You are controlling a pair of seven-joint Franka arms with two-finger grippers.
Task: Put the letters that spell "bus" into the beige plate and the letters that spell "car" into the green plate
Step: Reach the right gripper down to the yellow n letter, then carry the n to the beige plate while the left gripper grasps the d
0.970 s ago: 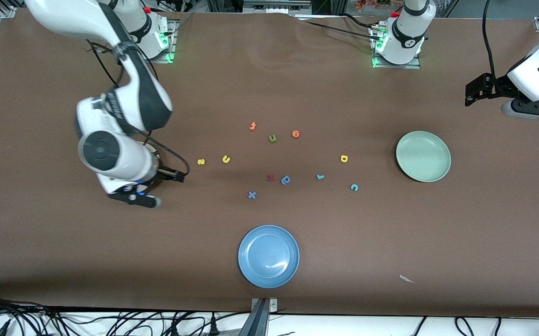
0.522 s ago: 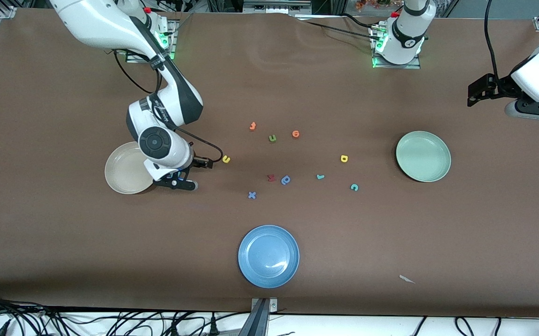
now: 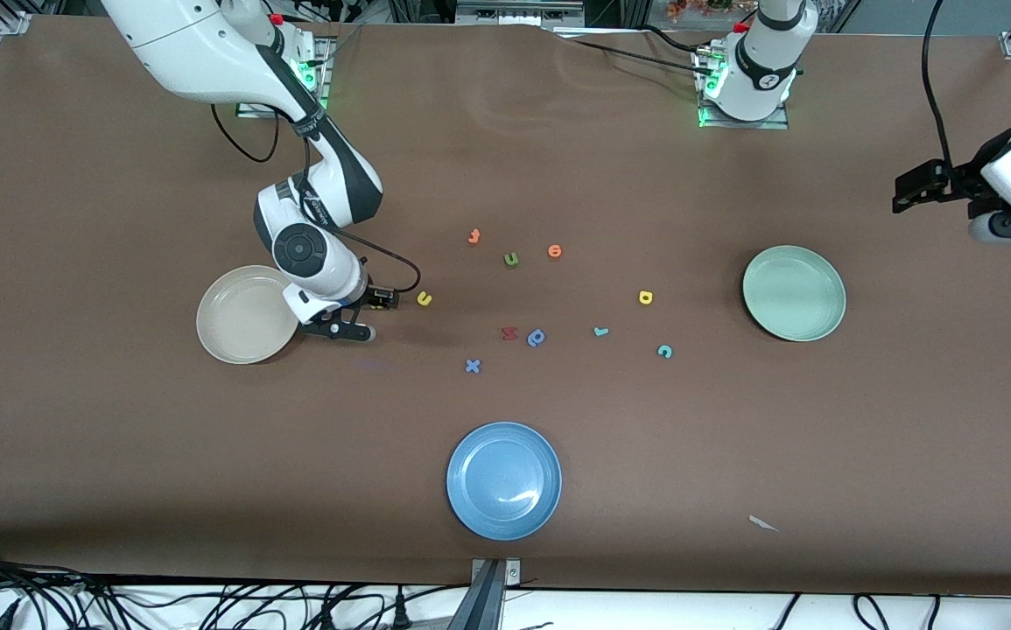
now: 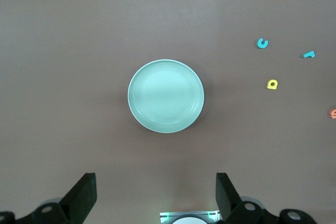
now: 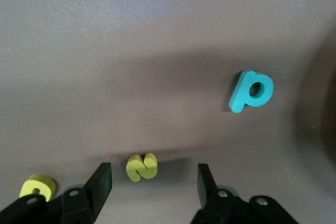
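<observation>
Watching the right pincer [image 3: 365,317] hanging low over the bench [image 3: 120,437], just beside the beige plate [image 3: 238,319]. Seeing its fingers standing apart with the yellow "s" [image 5: 142,167] lying flat between them, a gap showing on both sides, nothing gripped. Spotting the teal "p" [image 5: 252,91] lying on the bench close by the "s", and the yellow "u" [image 3: 424,298] lying a little further out from the beige plate. Finding the beige plate itself showing only its bare bowl.

Looking well away from the beige plate, toward the left arm's end: seeing the green plate [image 3: 794,293] also showing a bare bowl. Spotting the teal "c" [image 3: 664,351], teal "r" [image 3: 600,332] and yellow "a" [image 3: 645,297] scattered on the bench between the two plates, closer to the green one. Noting the left pincer [image 4: 156,195] waiting high above the green plate, fingers wide apart, holding nothing.
</observation>
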